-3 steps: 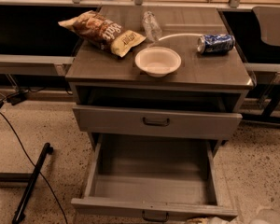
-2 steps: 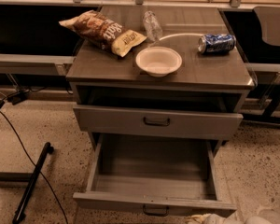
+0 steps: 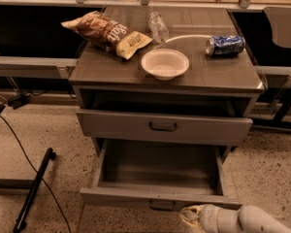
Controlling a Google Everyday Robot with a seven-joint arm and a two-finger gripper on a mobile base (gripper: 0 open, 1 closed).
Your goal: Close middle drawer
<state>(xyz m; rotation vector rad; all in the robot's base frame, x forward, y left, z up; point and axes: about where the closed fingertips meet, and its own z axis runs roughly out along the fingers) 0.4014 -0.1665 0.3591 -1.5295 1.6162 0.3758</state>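
The middle drawer (image 3: pixel 157 166) stands pulled far out of the grey cabinet, an empty deep box. Its flat front (image 3: pixel 136 197) faces me, with a small dark handle (image 3: pixel 162 206) at its centre. The top drawer (image 3: pixel 164 126) above it is slightly out. The lowest drawer is hidden under the open one. My gripper (image 3: pixel 190 215) comes in from the bottom right on a white arm (image 3: pixel 247 220). It sits right at the middle drawer's front, just right of the handle.
On the cabinet top (image 3: pixel 218 74) lie a chip bag (image 3: pixel 106 33), a white bowl (image 3: pixel 165 63), a clear plastic bottle (image 3: pixel 158 25) and a blue can (image 3: pixel 225 45). A black stand leg (image 3: pixel 34 188) and a cable lie on the floor at the left. Dark tables flank the cabinet.
My gripper has moved up and left to the middle drawer's front. The drawer front has slid back toward the cabinet a little.
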